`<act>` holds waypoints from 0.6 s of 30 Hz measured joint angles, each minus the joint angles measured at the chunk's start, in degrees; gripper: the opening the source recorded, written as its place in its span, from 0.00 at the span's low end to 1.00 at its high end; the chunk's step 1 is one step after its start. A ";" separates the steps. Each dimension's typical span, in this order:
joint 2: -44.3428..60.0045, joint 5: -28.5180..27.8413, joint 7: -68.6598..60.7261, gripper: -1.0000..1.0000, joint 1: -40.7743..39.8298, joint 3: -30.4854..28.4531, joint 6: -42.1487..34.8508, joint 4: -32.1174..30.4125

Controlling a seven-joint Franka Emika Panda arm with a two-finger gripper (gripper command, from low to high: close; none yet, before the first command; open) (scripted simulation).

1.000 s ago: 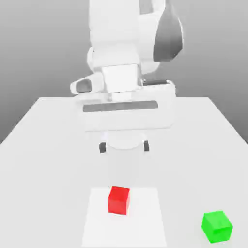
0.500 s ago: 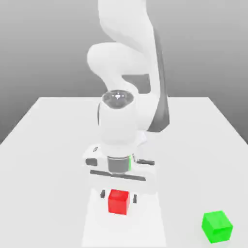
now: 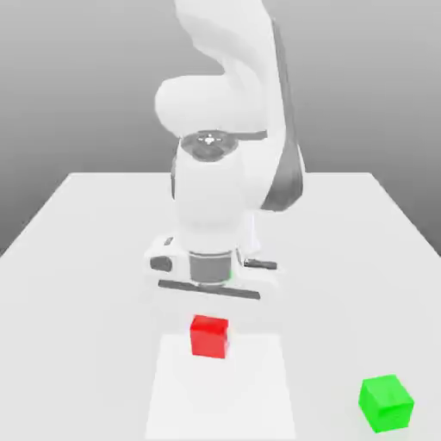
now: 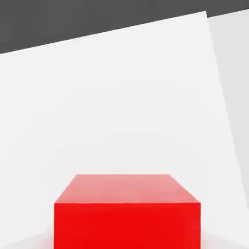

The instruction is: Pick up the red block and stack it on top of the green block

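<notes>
Red block (image 3: 209,336) sits directly under my gripper (image 3: 209,287), centred on the hand's axis. In the hand view the red block (image 4: 127,214) is close and square-on, top face level. That alignment suits a straight vertical grasp on opposite side faces.

Grip state: cannot tell whether I am spread or clamped on the cube. I also cannot tell whether it rests on the table (image 3: 86,258) or hangs just clear.

Green block (image 3: 386,403) stands well apart, toward the exterior view's right and nearer that camera, alone, top face bare. It is upright and square to the table, so it should take a flat stack.

Room: nothing lies between the two cubes, so the path is open. The red cube is at the far border of a paler patch (image 3: 258,388) on the tabletop. The green one is well in from the table's right edge, but I judge a sideways nudge at placement to be the main risk. Approach from above.
</notes>
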 joint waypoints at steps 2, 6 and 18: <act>0.55 -1.27 -3.38 0.00 0.65 1.97 -1.75 2.34; 2.85 -3.11 -11.88 0.00 5.58 5.15 -5.00 7.88; 13.24 -5.38 -36.54 0.00 12.88 14.63 -10.31 22.88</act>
